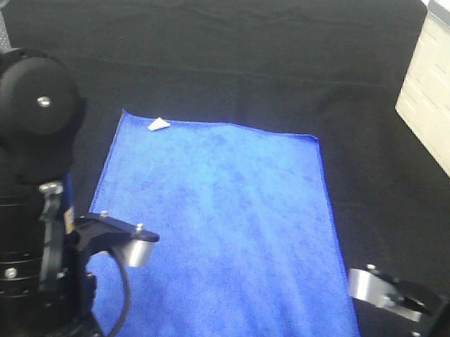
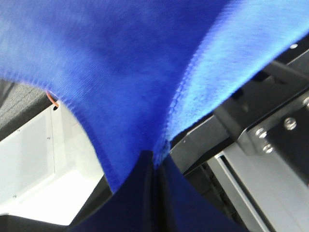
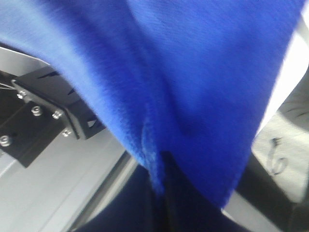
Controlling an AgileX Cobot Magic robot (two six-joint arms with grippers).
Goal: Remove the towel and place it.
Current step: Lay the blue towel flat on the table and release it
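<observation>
The left jaws and right jaws each pinch a blue towel (image 1: pixel 219 232), which spreads away from them over the black worktop (image 1: pixel 220 56).

Towel (image 1: pixel 219 232) runs off the overhead picture's lower edge, its two corners nearest the grippers unseen: one behind the left arm (image 1: pixel 23 197), one past the frame beside the right arm (image 1: pixel 410 314). Both arms are cropped by the frame, and neither gripper shows from above. At the wrists, cloth bunches into the pinch of the left gripper (image 2: pixel 154 162) and the right gripper (image 3: pixel 161 166), burying the fingertips. Fabric closest to each gripper is blurred, its weave lost. The tag (image 1: pixel 158 125), at a corner far from both grippers, is too small to read. A dark mark (image 3: pixel 277 162) beside the right gripper is smeared beyond reading.
</observation>
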